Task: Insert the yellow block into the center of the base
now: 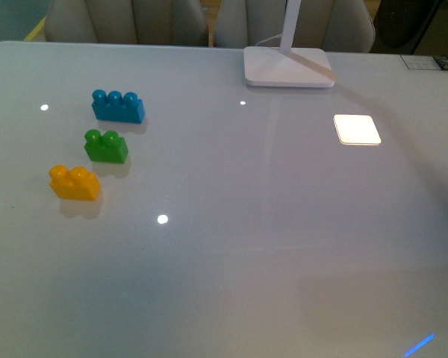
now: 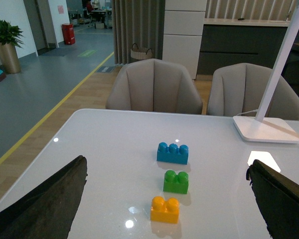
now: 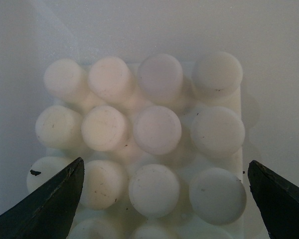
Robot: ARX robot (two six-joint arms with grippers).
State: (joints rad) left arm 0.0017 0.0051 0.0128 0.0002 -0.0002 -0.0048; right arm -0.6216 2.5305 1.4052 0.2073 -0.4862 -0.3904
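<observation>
**Task status:** not begun as far as can be judged; nothing is inserted and nothing is held

**Yellow block** (image 1: 75, 183): stands upright on the table (image 1: 246, 261), on the robot's left side. It is the nearest of three bricks in a row. It sits free, studs up, with no finger on it.

**Base** (image 3: 159, 129): appears in the right wrist view, close up, filling most of the picture. All visible studs are bare, the centre ones included. It cannot be made out for certain in the front view, so its place relative to the block cannot be told.

**Left gripper** (image 2: 167, 164): jaws spread wide and empty. It is raised and well back from the bricks, with the row lying between its two dark fingers in the wrist view.

**Right gripper** (image 3: 164, 167): jaws wide and empty, poised close over the base. Contact with the base cannot be told.

**Remaining steps:** grasp the block, carry it to the base, press it onto the middle studs

**Other items:**
- green brick (image 1: 106, 146), just beside the block on its far side
- blue brick (image 1: 118, 107), beyond the green one
- lamp foot (image 1: 287, 67), at the far edge of the table
- bright square patch (image 1: 357, 129), on the robot's right side
- two chairs (image 2: 154, 87), behind the table

**Obstructions:** the green brick is the only likely one, since it leaves little room for a finger on that side of the block
</observation>
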